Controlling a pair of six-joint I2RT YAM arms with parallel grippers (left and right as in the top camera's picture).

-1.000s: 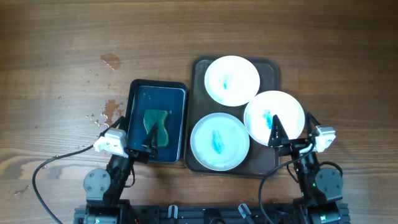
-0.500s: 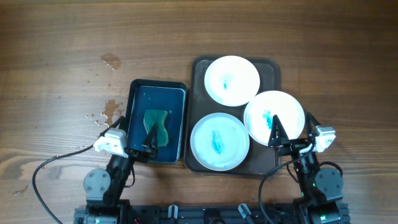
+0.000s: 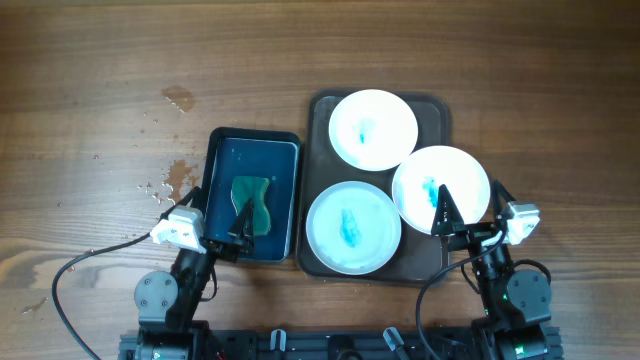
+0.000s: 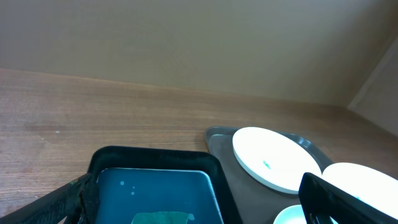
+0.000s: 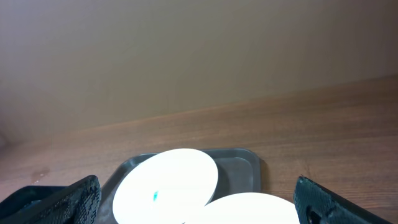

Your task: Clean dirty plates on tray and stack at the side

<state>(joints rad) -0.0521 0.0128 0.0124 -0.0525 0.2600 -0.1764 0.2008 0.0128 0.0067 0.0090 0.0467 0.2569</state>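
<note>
Three white plates lie on the dark brown tray (image 3: 320, 150): a far one (image 3: 373, 129), a right one (image 3: 441, 189) overlapping the tray's right rim, and a near one (image 3: 353, 227). Each has a blue-green smear. My left gripper (image 3: 216, 218) is open and empty over the near end of the blue basin (image 3: 212, 160), by the green sponge (image 3: 250, 203). My right gripper (image 3: 470, 204) is open and empty at the right plate's near edge. The left wrist view shows the left gripper (image 4: 199, 211), basin (image 4: 155, 160) and far plate (image 4: 277, 158). The right wrist view shows the right gripper (image 5: 198, 214), two plates (image 5: 165, 183) and the tray (image 5: 245, 165).
Water drops lie on the wooden table left of the basin (image 3: 180, 175) and farther back (image 3: 178, 97). The basin stands directly left of the tray. Both arm bases and a black cable (image 3: 70, 275) sit at the table's near edge.
</note>
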